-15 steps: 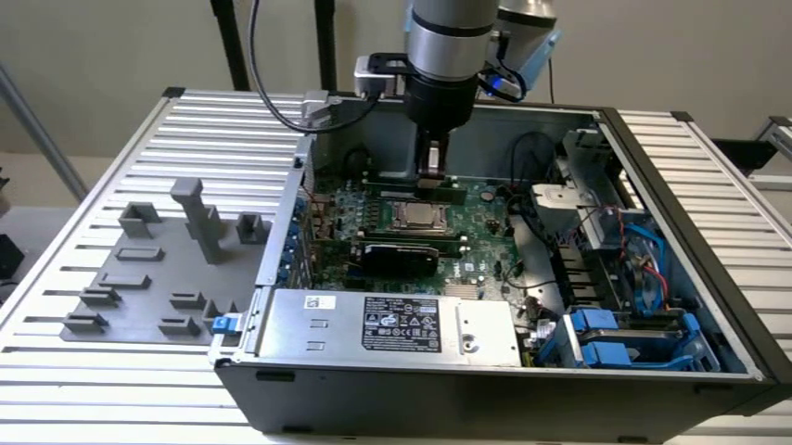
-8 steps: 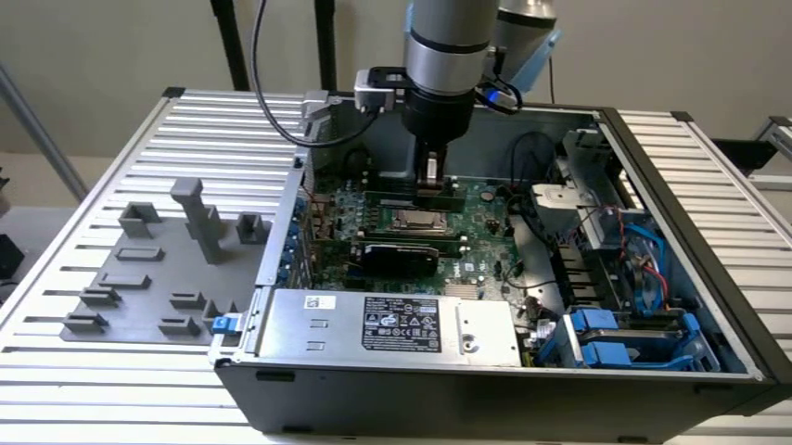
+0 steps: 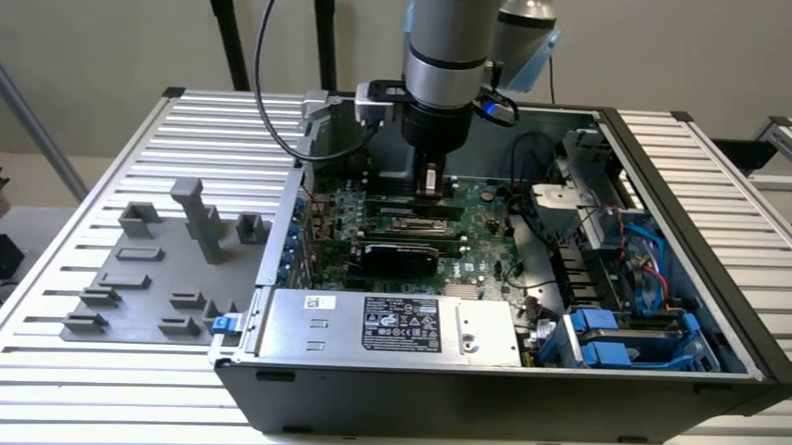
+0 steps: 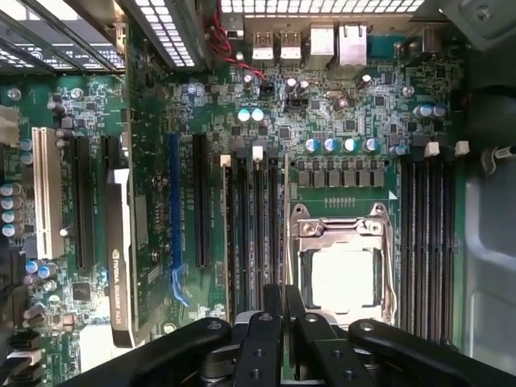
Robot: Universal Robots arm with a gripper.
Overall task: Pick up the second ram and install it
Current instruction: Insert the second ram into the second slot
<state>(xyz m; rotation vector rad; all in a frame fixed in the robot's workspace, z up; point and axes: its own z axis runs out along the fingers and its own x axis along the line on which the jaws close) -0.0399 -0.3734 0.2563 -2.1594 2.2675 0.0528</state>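
My gripper (image 3: 429, 192) reaches down into the open computer case, over the motherboard (image 3: 477, 218). In the wrist view its two black fingers (image 4: 264, 322) stand nearly together, just above the bank of long black memory slots (image 4: 242, 234) beside the square CPU socket (image 4: 343, 270). The second ram (image 4: 283, 242) shows as a thin edge running out from between the fingers, in line with the slot nearest the socket. The gripper (image 4: 283, 310) looks shut on it.
A wide black-topped card (image 4: 121, 250) stands in an expansion slot beside the memory bank. More memory slots (image 4: 427, 234) lie beyond the socket. In the exterior view a grey fixture (image 3: 161, 269) sits left of the case, with the power supply (image 3: 396, 324) in front and blue drive bays (image 3: 619, 338) to the right.
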